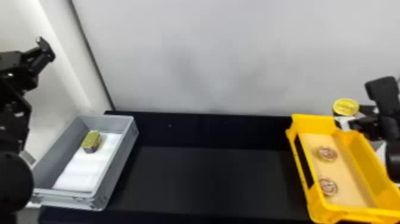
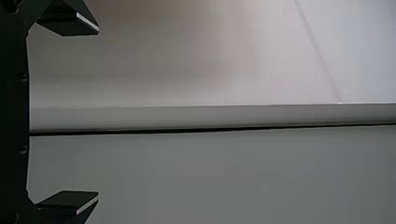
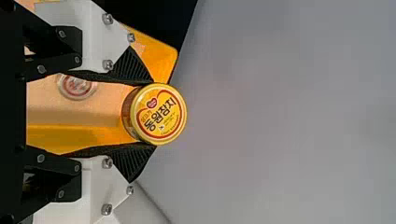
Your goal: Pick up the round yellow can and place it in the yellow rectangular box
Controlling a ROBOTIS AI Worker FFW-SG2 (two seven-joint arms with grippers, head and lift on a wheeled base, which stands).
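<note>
The round yellow can (image 1: 345,107) is held above the far right corner of the yellow rectangular box (image 1: 312,124) by my right gripper (image 1: 351,117), at the right side of the head view. In the right wrist view, the yellow can (image 3: 161,114) sits between both ribbed black fingers of the right gripper (image 3: 152,114), which touch its sides, with the yellow box (image 3: 161,56) behind it. My left gripper (image 1: 47,49) is parked high at the left; in the left wrist view the left gripper (image 2: 98,112) has its fingers wide apart with nothing between them.
Two round cans (image 1: 328,153) lie inside the yellow box along its left side. At the left, a grey box (image 1: 119,162) holds a gold-topped block-shaped can (image 1: 91,141) on a white liner (image 1: 86,169). A black table (image 1: 208,178) spans between the boxes, with a pale wall (image 1: 208,59) behind.
</note>
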